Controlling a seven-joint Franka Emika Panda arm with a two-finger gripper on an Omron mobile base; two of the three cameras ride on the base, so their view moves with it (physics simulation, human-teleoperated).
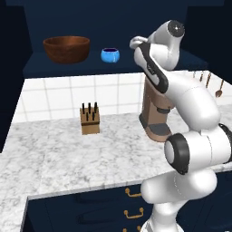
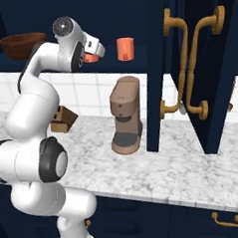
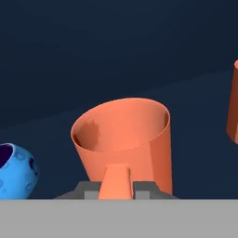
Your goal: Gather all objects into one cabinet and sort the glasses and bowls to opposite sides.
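The wide wooden bowl [image 1: 66, 48] and the small blue bowl [image 1: 110, 55] stand on the left part of the navy cabinet shelf [image 1: 59, 69]. One orange tumbler [image 2: 125, 48] stands alone further right on that shelf. My gripper [image 2: 93, 53] reaches into the cabinet between the blue bowl and that tumbler. It is shut on the second tumbler [image 3: 123, 139], which is at shelf height; my hand half hides it in the right base view. In the hand view this tumbler is upright between my fingertips [image 3: 144, 190], with the blue bowl [image 3: 16, 169] left and the other tumbler [image 3: 232, 107] right.
A brown coffee maker [image 2: 126, 115] stands on the marble counter right under my hand, and a knife block [image 1: 89, 118] stands to its left. The open navy cabinet doors with curved brass handles [image 2: 190, 62] jut out on the right. Navy drawers [image 1: 131, 204] run below the counter.
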